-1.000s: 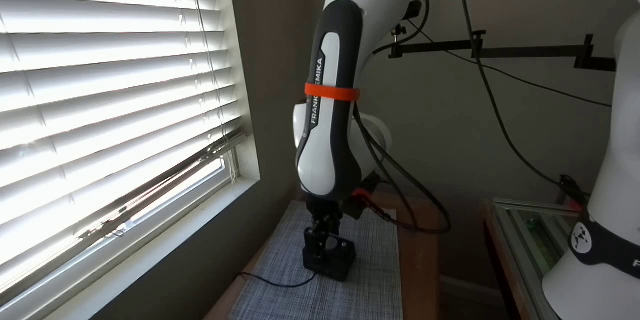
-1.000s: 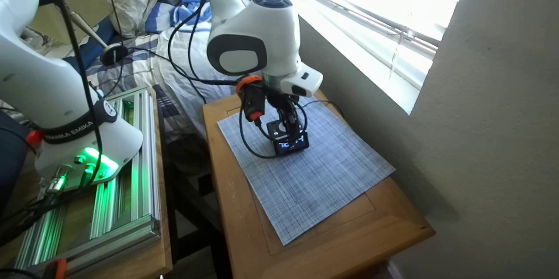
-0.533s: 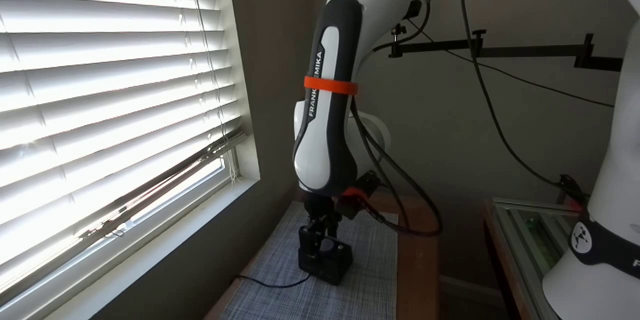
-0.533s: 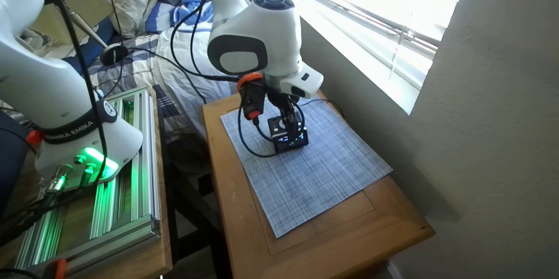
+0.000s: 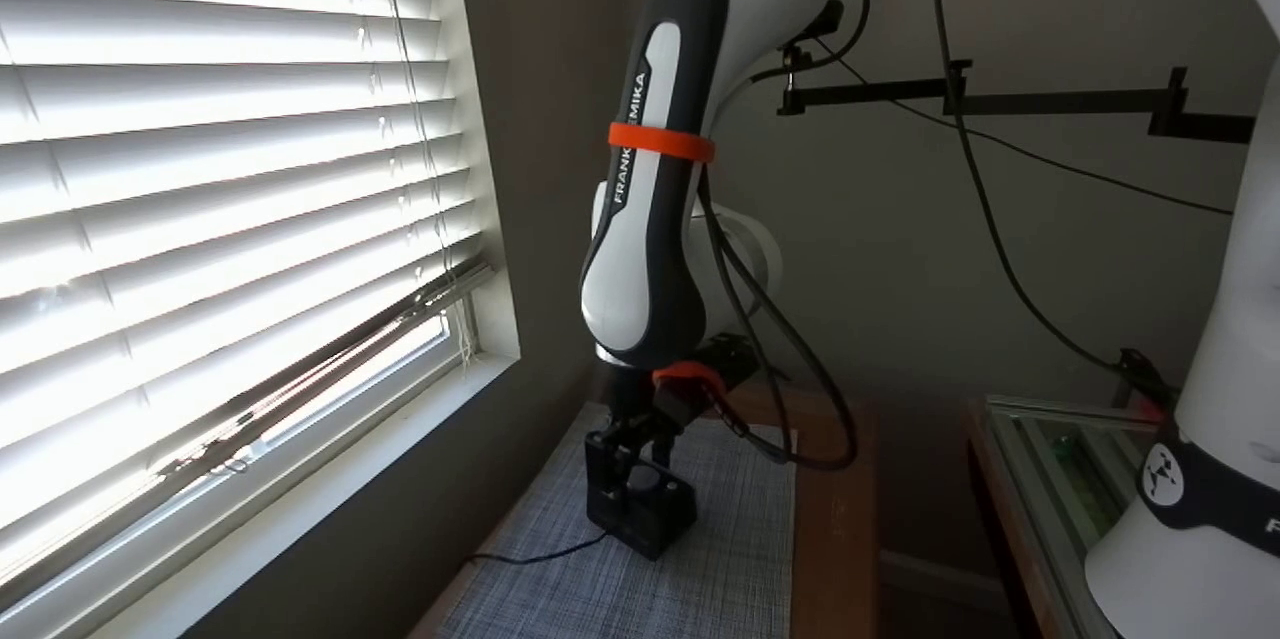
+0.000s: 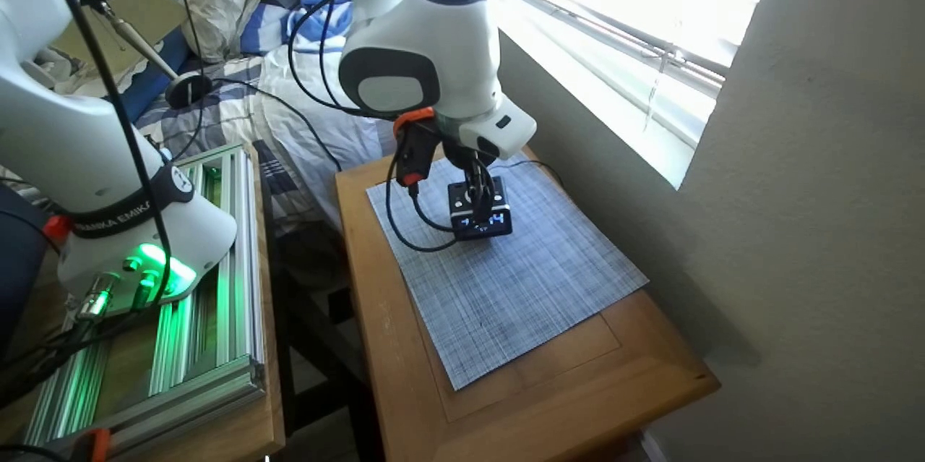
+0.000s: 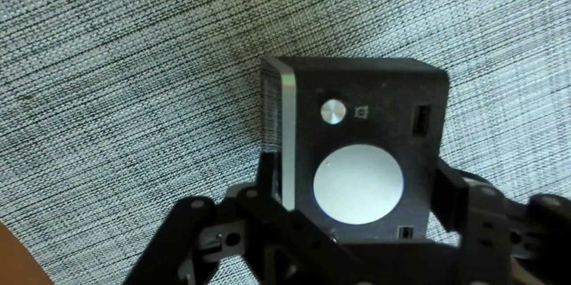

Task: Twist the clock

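The clock (image 6: 498,228) is a small black box with a lit display and a silver round top knob. It also shows in the wrist view (image 7: 370,131) and in an exterior view (image 5: 652,523). My gripper (image 7: 353,171) comes down from above with one finger (image 7: 267,171) against the display side and one finger (image 7: 446,191) against the back. It is shut on the clock, but I cannot tell whether it touches the mat. The thin dark cord (image 5: 545,557) trails towards the window side. In an exterior view the gripper (image 6: 480,200) partly covers the display.
A grey woven mat (image 6: 535,281) lies on the wooden table (image 6: 578,404). The wall and window sill (image 5: 340,519) stand close along one side. A black cable (image 6: 426,248) loops from the wrist beside the clock. A bed (image 6: 260,115) is behind.
The gripper and clock have moved together, shifting a little upward in both exterior views over the last half second. The clock has turned slightly. The mat has slid a little.
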{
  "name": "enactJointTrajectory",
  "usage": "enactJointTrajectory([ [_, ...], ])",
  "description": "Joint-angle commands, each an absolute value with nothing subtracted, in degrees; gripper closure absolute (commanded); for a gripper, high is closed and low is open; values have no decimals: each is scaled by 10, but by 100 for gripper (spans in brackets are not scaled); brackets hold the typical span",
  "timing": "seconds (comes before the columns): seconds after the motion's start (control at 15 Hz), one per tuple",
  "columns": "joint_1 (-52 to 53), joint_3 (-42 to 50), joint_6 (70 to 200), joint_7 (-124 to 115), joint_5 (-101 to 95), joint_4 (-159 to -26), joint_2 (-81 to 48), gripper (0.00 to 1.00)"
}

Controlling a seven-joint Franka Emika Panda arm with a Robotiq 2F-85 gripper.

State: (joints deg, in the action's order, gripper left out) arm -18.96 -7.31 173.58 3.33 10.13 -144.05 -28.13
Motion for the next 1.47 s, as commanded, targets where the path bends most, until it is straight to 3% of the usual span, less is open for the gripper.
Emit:
enactJointTrajectory([
  [0.0,-186,-70,1734,33,103,-1440,-278,20],
  [0.4,-186,-70,1734,33,102,-1440,-283,20],
  [0.47,-186,-70,1734,33,102,-1440,-283,45],
  [1.13,-10,61,1756,-188,138,-1476,-234,45],
  [1.4,-18,51,1743,-232,175,-1470,-233,45],
])
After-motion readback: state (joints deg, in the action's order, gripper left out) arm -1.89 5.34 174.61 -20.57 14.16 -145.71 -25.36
